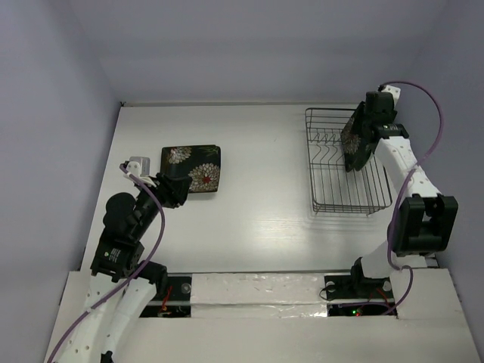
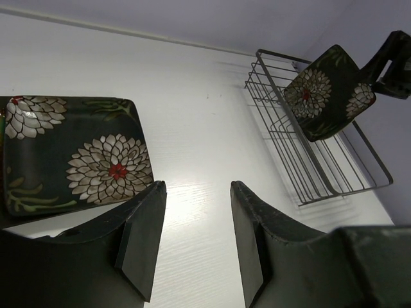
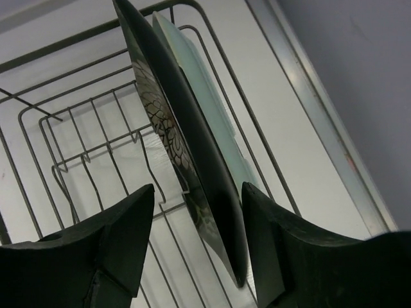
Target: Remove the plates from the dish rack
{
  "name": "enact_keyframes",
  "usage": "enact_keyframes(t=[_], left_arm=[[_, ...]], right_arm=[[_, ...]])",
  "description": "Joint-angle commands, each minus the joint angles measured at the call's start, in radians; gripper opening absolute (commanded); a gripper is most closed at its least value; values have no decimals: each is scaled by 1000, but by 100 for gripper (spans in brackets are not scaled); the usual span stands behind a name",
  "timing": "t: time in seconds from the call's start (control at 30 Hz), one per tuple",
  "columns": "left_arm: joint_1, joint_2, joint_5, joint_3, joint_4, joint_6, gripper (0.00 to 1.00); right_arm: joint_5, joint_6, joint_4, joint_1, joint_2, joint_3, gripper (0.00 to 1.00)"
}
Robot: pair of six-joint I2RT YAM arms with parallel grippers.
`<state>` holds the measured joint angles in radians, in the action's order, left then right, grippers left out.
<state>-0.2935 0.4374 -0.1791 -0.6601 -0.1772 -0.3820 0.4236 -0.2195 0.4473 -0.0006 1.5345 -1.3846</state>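
A black plate with white-gold flowers (image 1: 190, 168) lies flat on the table at the left; it also shows in the left wrist view (image 2: 70, 154). My left gripper (image 1: 178, 189) is open and empty just in front of it, its jaws (image 2: 198, 186) over bare table. The wire dish rack (image 1: 325, 174) stands at the right. A second flowered black plate (image 1: 352, 144) stands on edge in it, with a mint-green plate (image 3: 205, 83) right behind. My right gripper (image 3: 198, 189) is open, its jaws on either side of the black plate's (image 3: 186, 128) edge. No teal-centred plate shows.
The rack (image 2: 308, 167) sits close to the right wall, with its left part holding only upright prongs (image 3: 83, 154). The white table (image 1: 257, 212) spreads between the flat plate and the rack. Walls close in the back and both sides.
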Motion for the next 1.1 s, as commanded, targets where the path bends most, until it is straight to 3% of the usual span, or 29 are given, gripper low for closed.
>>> enact_keyframes(t=[0.0, 0.27, 0.37, 0.4, 0.6, 1.07], left_arm=[[-4, 4, 6, 13, 27, 14, 42], [-4, -17, 15, 13, 28, 12, 42], [-4, -12, 20, 13, 27, 12, 42], [-4, -9, 20, 13, 27, 12, 42], [-4, -5, 20, 16, 31, 8, 42], [5, 9, 15, 17, 36, 6, 42]], right_arm=[[-12, 29, 4, -18, 35, -86, 61], [-71, 40, 8, -27, 113, -139, 55], [-91, 34, -16, -27, 119, -114, 41], [-89, 31, -18, -27, 122, -113, 30], [-109, 48, -53, -27, 69, -96, 1], [-249, 25, -100, -18, -188, -87, 0]])
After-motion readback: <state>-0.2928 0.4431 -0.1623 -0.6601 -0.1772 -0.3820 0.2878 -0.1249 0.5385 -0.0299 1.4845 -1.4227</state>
